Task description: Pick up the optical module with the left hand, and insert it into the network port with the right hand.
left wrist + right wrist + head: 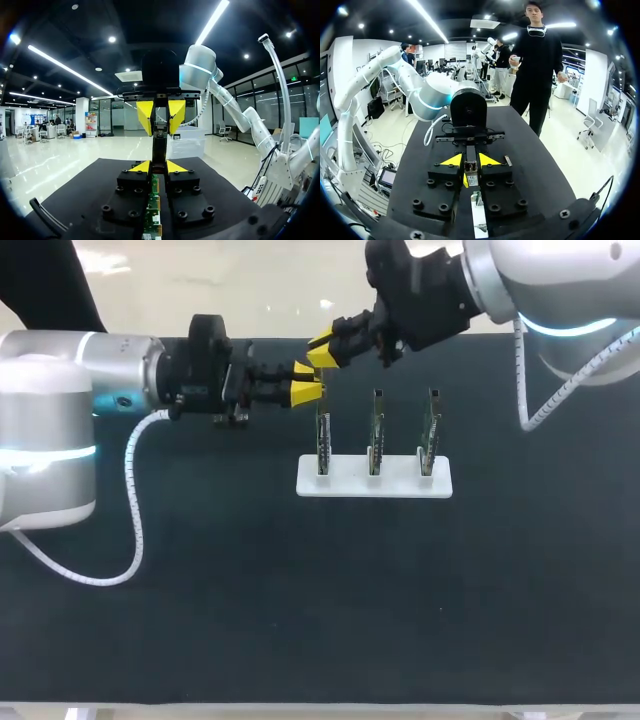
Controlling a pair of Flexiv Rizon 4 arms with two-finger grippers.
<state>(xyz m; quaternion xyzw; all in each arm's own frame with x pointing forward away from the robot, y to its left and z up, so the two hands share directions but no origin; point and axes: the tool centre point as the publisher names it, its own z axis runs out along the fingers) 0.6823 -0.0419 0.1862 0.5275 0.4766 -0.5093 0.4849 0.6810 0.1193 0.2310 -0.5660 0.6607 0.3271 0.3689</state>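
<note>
The optical module [159, 147], a slim dark bar, sticks out ahead of my left gripper [158, 166], which is opening around its near end. My right gripper [160, 116] faces it from the far side, with a yellow tip pressed against each side of the module's other end. In the right wrist view the module [471, 167] fills the gap in my right gripper [470, 161], and the left gripper [470, 136] is just beyond. In the head view both grippers, left [308, 381] and right [322, 350], meet above the leftmost green board [323, 435]; the module is hidden there.
A white stand [400, 485] holds three upright green circuit boards, the middle one [376, 430] and the right one [430, 430] standing apart from both grippers. The black table [300, 620] stretches in front of the stand. My left arm's white cable [135, 530] loops over the table's left side.
</note>
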